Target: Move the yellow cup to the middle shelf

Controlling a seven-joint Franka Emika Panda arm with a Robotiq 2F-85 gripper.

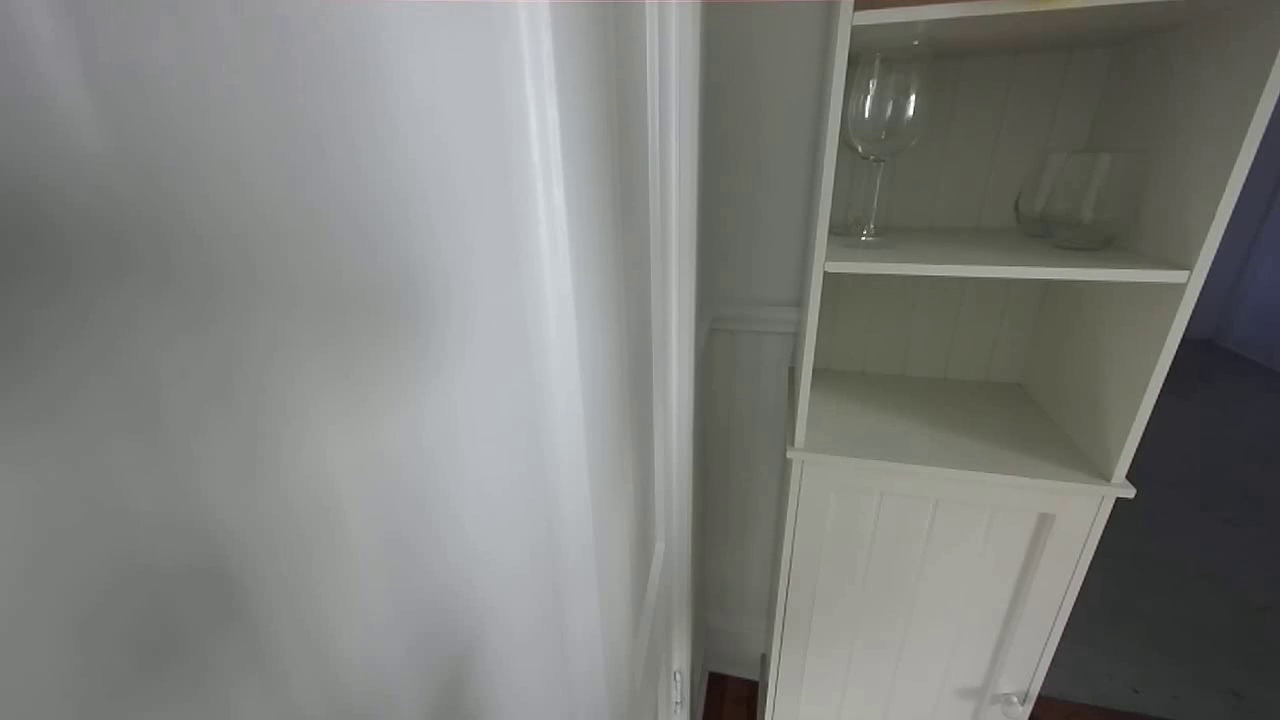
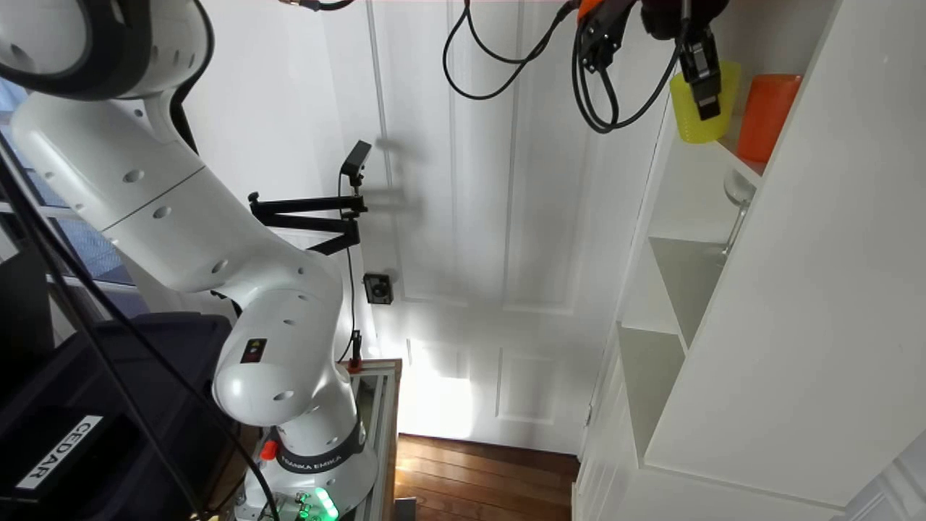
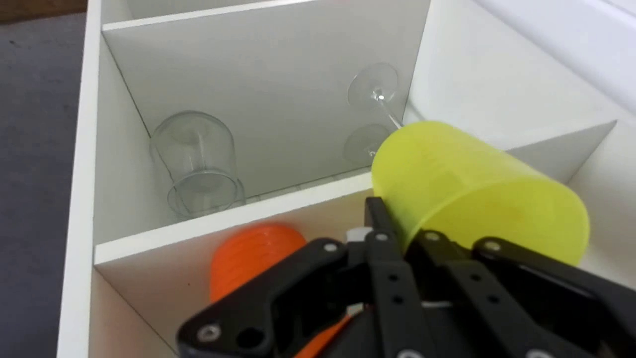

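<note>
The yellow cup (image 2: 684, 116) is at the height of the upper shelf, by its front edge, beside the orange cup. It fills the right of the wrist view (image 3: 442, 164), mouth toward the camera. My gripper (image 3: 401, 236) is shut on the cup's wall, one finger outside and one inside the mouth. In an exterior view the gripper (image 2: 707, 108) covers part of the cup. I cannot tell if the cup touches the upper shelf. The middle shelf (image 1: 1000, 262) is the white board holding the clear glasses; it also shows in the wrist view (image 3: 283, 94).
The orange cup (image 2: 768, 119) stands on the upper shelf (image 3: 233, 223). A wine glass (image 1: 873, 200) stands at the middle shelf's left and squat clear glass (image 1: 1085, 200) at its right. Cabinet side walls (image 3: 82, 174) bound the shelves. Loose cables (image 2: 615, 123) hang by the gripper.
</note>
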